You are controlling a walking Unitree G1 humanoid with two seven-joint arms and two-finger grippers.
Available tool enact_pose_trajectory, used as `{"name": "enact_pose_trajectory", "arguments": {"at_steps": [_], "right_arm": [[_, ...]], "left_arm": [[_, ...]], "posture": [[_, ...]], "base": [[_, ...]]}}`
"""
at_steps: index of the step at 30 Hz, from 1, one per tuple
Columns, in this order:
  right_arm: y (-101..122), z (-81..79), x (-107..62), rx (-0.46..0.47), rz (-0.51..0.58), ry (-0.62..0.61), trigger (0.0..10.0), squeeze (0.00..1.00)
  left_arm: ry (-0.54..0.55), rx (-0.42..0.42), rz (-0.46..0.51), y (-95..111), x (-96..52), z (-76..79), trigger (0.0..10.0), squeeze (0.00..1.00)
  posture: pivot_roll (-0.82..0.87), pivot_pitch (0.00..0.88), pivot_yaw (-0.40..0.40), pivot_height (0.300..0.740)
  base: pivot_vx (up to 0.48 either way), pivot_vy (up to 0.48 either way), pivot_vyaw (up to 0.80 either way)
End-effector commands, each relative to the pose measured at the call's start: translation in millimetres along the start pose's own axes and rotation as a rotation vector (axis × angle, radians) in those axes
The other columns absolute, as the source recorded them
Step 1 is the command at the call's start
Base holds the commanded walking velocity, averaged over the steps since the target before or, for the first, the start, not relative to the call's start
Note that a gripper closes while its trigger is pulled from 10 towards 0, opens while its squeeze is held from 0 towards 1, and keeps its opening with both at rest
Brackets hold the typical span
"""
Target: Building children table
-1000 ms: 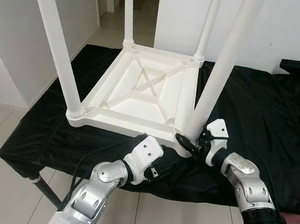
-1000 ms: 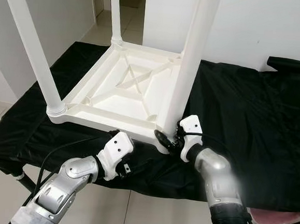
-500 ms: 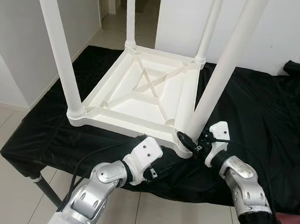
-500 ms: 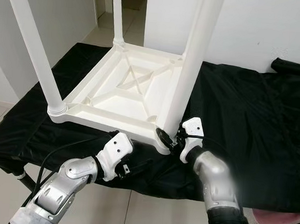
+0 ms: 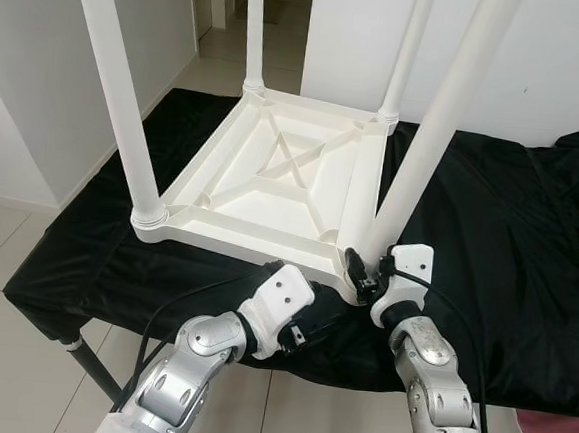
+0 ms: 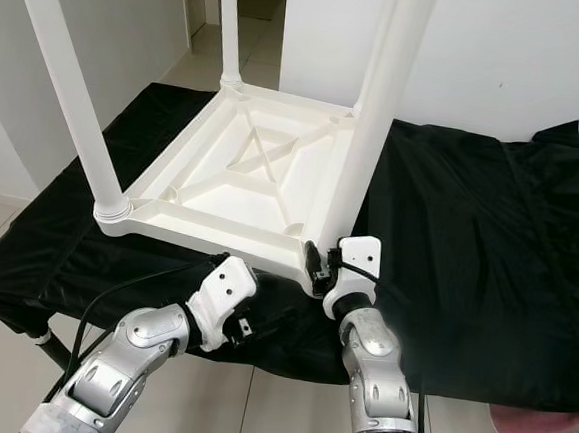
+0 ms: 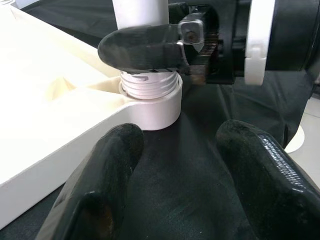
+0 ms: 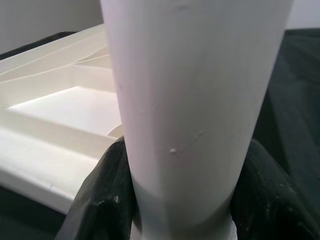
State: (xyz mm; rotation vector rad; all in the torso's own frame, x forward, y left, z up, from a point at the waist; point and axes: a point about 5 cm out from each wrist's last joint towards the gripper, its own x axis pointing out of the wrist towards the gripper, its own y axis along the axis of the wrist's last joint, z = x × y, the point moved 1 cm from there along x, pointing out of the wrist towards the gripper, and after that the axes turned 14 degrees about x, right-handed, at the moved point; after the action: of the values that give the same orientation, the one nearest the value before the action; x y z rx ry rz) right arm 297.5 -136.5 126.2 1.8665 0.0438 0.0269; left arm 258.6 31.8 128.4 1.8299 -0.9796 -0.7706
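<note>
The white plastic children's table [image 5: 272,180] is lying upside down on the black cloth-covered work surface [image 5: 489,232], and all four round white legs are standing up out of its corner sockets, so the build is looking nearly finished. What's left, by my reading, is tightening the near right leg [image 5: 425,147], because its threaded collar [image 7: 150,86] is showing above the socket, not fully seated.

Starting on the left, the left gripper [image 5: 306,330] is hovering just off the table's front edge, its two black fingers spread wide with nothing between them, pointing at that socket. Moving right, the right gripper [image 5: 363,274] is wrapping both fingers snugly around the base of the near right leg, just above the collar, gripping it firmly.
</note>
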Motion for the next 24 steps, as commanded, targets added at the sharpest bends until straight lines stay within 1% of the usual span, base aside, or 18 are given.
{"name": "enact_pose_trajectory", "arguments": {"at_steps": [1, 3, 5, 6, 10, 11, 15, 16, 19, 22, 23, 24], "right_arm": [[-17.4, 15.9, -6.6, 0.019, -0.075, -0.129, 10.0, 0.0], [-19.3, 8.0, -8.9, 0.052, -0.058, -0.198, 10.0, 0.0], [-19.3, 8.0, -8.9, 0.052, -0.058, -0.198, 10.0, 0.0], [-21.8, 1.5, -8.8, 0.063, -0.061, -0.186, 10.0, 0.0], [-19.5, -4.9, -8.2, 0.079, -0.037, -0.144, 10.0, 0.0], [-17.2, -5.2, -8.9, 0.064, -0.026, -0.125, 10.0, 0.0], [-13.1, -3.5, -10.9, 0.077, -0.008, -0.106, 10.0, 0.0], [-10.1, -2.9, -10.9, 0.082, 0.004, -0.085, 10.0, 1.0], [-6.6, -2.0, -10.3, 0.076, 0.017, -0.07, 10.0, 1.0], [2.6, 2.0, -9.5, 0.064, 0.037, -0.007, 10.0, 1.0], [5.3, 4.7, -9.6, 0.06, 0.037, 0.028, 10.0, 0.57], [7.0, 6.8, -9.8, 0.056, 0.033, 0.064, 10.0, 0.0]], "left_arm": [[0.061, 0.005, -0.023, -2.7, -0.7, -4.7, 10.0, 0.0], [0.067, 0.007, -0.018, -2.0, -0.1, -6.0, 10.0, 0.0], [0.067, 0.007, -0.018, -2.0, -0.1, -6.0, 10.0, 0.0], [0.072, 0.004, -0.015, -1.0, 0.8, -6.4, 10.0, 0.0], [0.074, 0.003, -0.016, -0.8, 1.3, -6.6, 10.0, 0.0], [0.075, 0.01, -0.024, -1.8, 1.2, -6.7, 10.0, 0.0], [0.078, 0.012, -0.032, -2.7, 0.9, -7.4, 10.0, 0.0], [0.079, 0.012, -0.033, -2.8, 0.7, -7.3, 10.0, 0.0], [0.078, 0.011, -0.033, -2.8, 0.5, -7.2, 10.0, 0.0], [0.076, 0.011, -0.035, -3.2, 0.3, -6.2, 10.0, 0.0], [0.076, 0.008, -0.026, -1.8, 0.2, -6.3, 10.0, 0.0], [0.077, 0.002, -0.018, -0.6, 0.0, -6.5, 10.0, 0.0]], "posture": [[-0.01, 0.026, 0.014, 0.74], [-0.01, 0.026, 0.014, 0.74], [-0.01, 0.026, 0.014, 0.74], [0.0, 0.022, 0.013, 0.74], [0.0, 0.022, 0.012, 0.74], [-0.01, 0.024, 0.014, 0.74], [0.0, 0.029, 0.013, 0.74], [0.0, 0.029, 0.013, 0.74], [0.0, 0.03, 0.013, 0.74], [0.0, 0.032, 0.013, 0.74], [0.0, 0.031, 0.014, 0.74], [0.0, 0.03, 0.013, 0.74]], "base": [[0.0, 0.0, 0.0], [0.0, 0.0, 0.0], [0.0, 0.0, 0.0], [0.0, 0.0, 0.0], [0.0, 0.0, 0.0], [0.0, 0.0, 0.0], [0.0, 0.0, 0.0], [0.0, 0.0, 0.0], [0.0, 0.0, 0.0], [0.0, 0.0, 0.0], [0.0, 0.0, 0.0], [0.0, 0.0, 0.0]]}}
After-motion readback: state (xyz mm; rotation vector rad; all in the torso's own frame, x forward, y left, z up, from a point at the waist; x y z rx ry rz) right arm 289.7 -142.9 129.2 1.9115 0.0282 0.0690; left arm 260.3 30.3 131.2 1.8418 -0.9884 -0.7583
